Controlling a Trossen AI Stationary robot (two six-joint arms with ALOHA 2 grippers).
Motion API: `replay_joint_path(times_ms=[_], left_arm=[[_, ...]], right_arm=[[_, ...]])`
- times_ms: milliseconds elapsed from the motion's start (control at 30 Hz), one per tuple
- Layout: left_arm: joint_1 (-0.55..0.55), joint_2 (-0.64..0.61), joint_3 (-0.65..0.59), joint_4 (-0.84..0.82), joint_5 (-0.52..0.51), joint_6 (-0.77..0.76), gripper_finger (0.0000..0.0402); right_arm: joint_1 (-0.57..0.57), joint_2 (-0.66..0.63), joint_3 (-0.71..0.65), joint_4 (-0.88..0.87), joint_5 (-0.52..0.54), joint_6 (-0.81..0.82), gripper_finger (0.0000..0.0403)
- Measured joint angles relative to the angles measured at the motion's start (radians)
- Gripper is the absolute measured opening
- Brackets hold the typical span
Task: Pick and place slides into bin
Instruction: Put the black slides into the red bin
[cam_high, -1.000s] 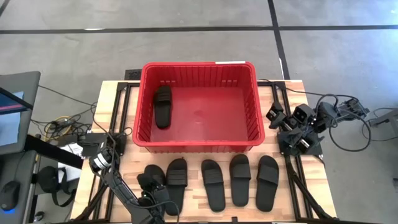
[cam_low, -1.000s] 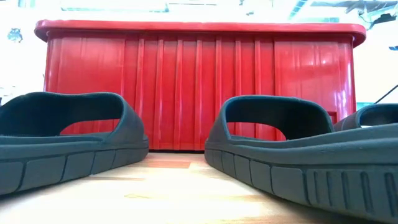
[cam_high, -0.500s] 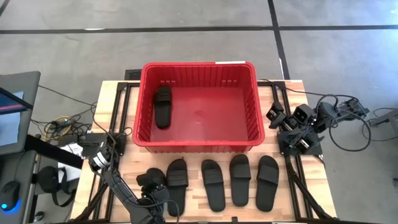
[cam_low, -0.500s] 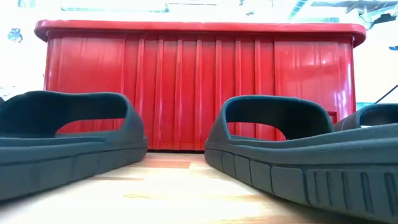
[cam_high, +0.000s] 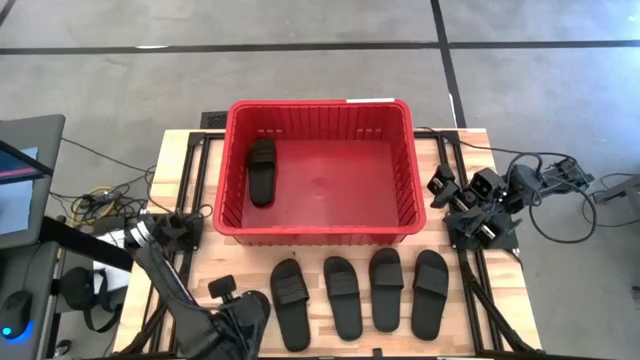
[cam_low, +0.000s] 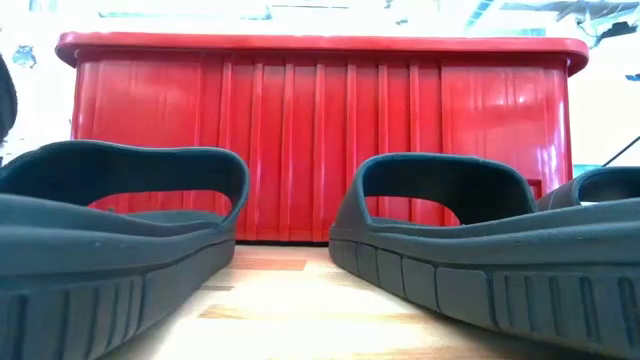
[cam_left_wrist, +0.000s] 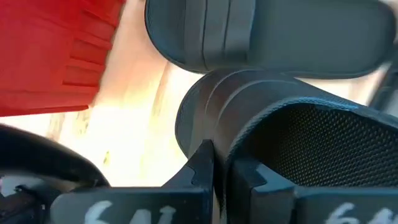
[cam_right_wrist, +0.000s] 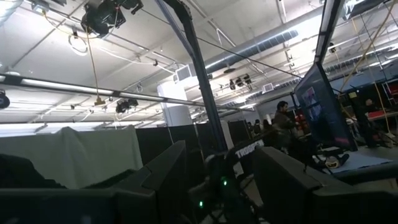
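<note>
The red bin (cam_high: 320, 236) stands at the table's middle far side, with one black slide (cam_high: 262, 170) lying on its floor at the left. Several black slides lie in a row on the table in front of it, the leftmost (cam_high: 290, 292) turned a little. My left gripper (cam_high: 238, 320) is at the near left edge, shut on another black slide (cam_high: 252, 308), which the left wrist view (cam_left_wrist: 298, 130) shows close up. My right gripper (cam_high: 446, 186) waits open at the table's right edge, beside the bin. My left gripper pinches the edge of the slide's strap (cam_left_wrist: 221, 149) between its two fingers, one finger (cam_left_wrist: 202, 165) on the strap's smooth outer face, the other (cam_left_wrist: 252, 177) on its textured inner side. Whether the slide is clear of the table, I cannot tell.
In the low view two slides (cam_low: 110, 230) (cam_low: 480, 240) lie close to the near edge, with the bin's wall (cam_low: 320, 140) behind them. Cables and a mount (cam_high: 500, 200) sit at the right edge. Bare wood (cam_high: 200, 270) lies left of the row.
My left gripper, shut on the leftmost slide, has drawn it upward. The neighbouring slide has shifted a little toward the near edge and turned slightly.
</note>
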Motion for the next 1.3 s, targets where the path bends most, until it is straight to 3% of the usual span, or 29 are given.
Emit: replay_joint_path(times_ms=[267,467,633,967,1167,1300], left_arm=[[0.035,-0.145,0.089,-0.002,-0.093,0.048,0.0001],[0.103,-0.197,0.207,-0.001,-0.333,0.214,0.0000],[0.197,-0.204,0.300,0.001,-0.480,0.463,0.0000],[0.539,-0.204,0.349,-0.001,-0.597,0.995,0.0000],[0.787,-0.204,0.340,0.011,-0.595,1.249,0.0000],[0.922,-0.203,0.308,0.081,-0.539,1.407,0.0000]], right_arm=[[0.000,0.000,0.000,0.000,0.000,0.000,0.0173],[0.000,0.000,0.000,0.000,0.000,0.000,0.0172],[0.000,0.000,0.000,0.000,0.000,0.000,0.0173],[0.000,0.000,0.000,0.001,0.008,0.001,0.0173],[0.000,0.001,0.000,0.001,0.031,0.001,0.0173],[0.000,0.001,0.000,0.001,0.037,0.001,0.0173]])
